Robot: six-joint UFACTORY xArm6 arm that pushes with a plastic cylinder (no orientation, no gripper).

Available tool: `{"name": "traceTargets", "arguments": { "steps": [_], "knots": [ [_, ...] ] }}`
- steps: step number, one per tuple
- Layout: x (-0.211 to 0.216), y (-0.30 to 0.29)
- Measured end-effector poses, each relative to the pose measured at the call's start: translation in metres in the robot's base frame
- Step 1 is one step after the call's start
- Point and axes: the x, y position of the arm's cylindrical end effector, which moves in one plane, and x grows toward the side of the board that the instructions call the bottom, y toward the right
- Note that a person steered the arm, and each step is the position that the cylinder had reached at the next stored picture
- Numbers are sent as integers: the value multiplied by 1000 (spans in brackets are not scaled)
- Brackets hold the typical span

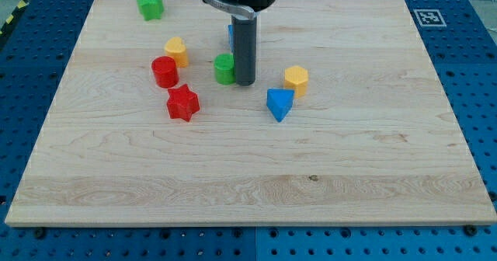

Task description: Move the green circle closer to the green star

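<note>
A: Where does the green circle (224,68) sit?

B: Near the middle of the wooden board (248,175), a little toward the view's top and left of centre. It is a short round block standing upright, so its only long axis runs straight up from the board; seen from this side it points no particular way.

A: And the rod?

B: The dark rod (245,50) comes straight down from the arm at the view's top. The arm has no pincer at all, so there is nothing to be apart or together. Its tip (245,83) rests on the board just beside the green circle, on the circle's right in the view, touching it or very nearly; the picture does not settle which.

A: The green star (150,5)?

B: Well apart from the circle, up near the board's top-left corner.

A: What lies between or around them?

B: A yellow block (177,51) and a red round block (165,71) stand left of the circle, the two close together. A red star (183,102) lies below them. To the rod's right are a yellow block (296,80) and, just below it, a blue triangle-like block (279,104). A sliver of another blue block (231,33) shows behind the rod, mostly hidden.
</note>
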Motion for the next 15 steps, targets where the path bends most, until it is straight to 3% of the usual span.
{"name": "traceTargets", "arguments": {
  "steps": [2,3,8,11,12,15],
  "knots": [
    [-14,-16],
    [30,-18],
    [-78,-37],
    [-41,-53],
    [-50,-81],
    [-104,-85]
  ]
}}
